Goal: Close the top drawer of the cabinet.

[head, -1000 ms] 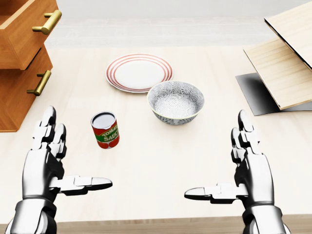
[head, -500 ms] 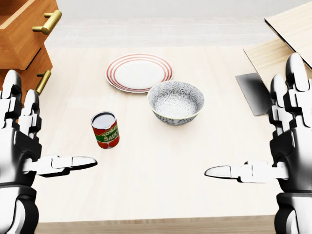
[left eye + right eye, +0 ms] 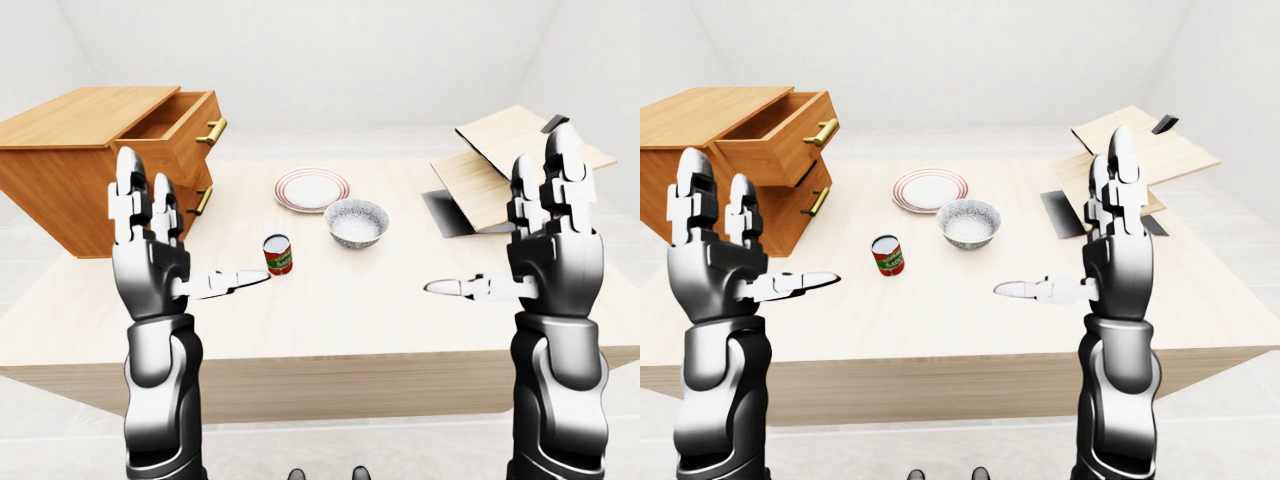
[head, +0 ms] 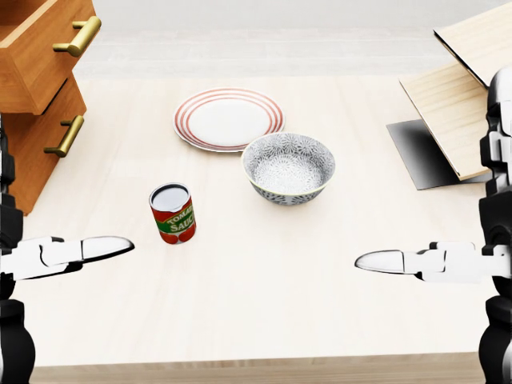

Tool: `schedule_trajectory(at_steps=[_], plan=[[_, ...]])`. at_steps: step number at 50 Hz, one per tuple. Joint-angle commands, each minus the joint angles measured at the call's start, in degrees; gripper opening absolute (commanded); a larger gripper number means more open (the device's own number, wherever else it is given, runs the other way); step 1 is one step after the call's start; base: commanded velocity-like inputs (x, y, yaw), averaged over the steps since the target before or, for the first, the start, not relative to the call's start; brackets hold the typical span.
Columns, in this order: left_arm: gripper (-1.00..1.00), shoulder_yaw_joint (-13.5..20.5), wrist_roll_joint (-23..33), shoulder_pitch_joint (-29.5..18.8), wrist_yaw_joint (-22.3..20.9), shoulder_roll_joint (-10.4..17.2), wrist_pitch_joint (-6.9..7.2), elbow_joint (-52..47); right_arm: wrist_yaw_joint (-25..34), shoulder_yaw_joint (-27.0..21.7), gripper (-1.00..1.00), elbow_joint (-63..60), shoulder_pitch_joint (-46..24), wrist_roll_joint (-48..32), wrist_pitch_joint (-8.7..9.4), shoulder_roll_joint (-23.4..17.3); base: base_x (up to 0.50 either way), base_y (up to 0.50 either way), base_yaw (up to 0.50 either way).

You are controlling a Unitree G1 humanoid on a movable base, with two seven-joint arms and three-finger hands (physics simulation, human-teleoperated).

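Both my left hand (image 3: 150, 265) and right hand (image 3: 550, 255) raised, fingers spread, holding nothing — top drawer (image 3: 180, 125) stands open; a careless leftward reach could topple the can (image 3: 277, 254).

The left hand (image 3: 150, 265) stands raised with fingers spread, holding nothing; above and slightly to its right in the left-eye view the top drawer (image 3: 185, 125) juts open from the cabinet (image 3: 75, 170), with bare air between hand and drawer face. Just right of its thumb stands a tomato-sauce can (image 4: 173, 213) — the nearest obstacle. Beyond the can, a bowl (image 4: 288, 167) and plate (image 4: 228, 118) sit well clear of that path — toward the right hand (image 3: 553, 255)
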Motion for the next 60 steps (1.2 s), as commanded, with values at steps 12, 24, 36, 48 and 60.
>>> schedule_trajectory(at_steps=[12, 24, 36, 48, 60], plan=[[1.0, 0.58, -0.53, -0.69, 1.03, 0.3, 0.0, -2.34, 0.23, 0.08, 1.0, 0.59, -1.59, -0.5, 0.0, -0.96, 0.0, 0.06, 0.0], [1.0, 0.35, -0.52, -0.52, 1.2, 0.19, 0.0, -1.78, 0.48, 0.38, 1.0, 0.34, -1.69, -0.91, 0.0, -0.85, 0.0, 0.48, 0.0], [1.0, 0.61, -0.64, 0.1, 0.99, 0.23, 0.0, -1.7, 0.6, 0.44, 1.0, 0.74, -1.1, -1.01, 0.0, -0.45, 0.0, 0.5, 0.0], [1.0, 0.22, -0.38, 0.45, 0.9, 0.03, 0.0, -1.71, 0.53, 0.46, 1.0, 0.06, -1.53, -1.18, 0.0, -0.61, 0.0, 0.5, 0.0], [1.0, 0.03, -0.19, 0.66, 0.62, -0.1, 0.0, -1.82, 0.41, 0.37, 1.0, -0.11, -1.35, -0.83, 0.0, -0.43, 0.0, 0.5, 0.0]])
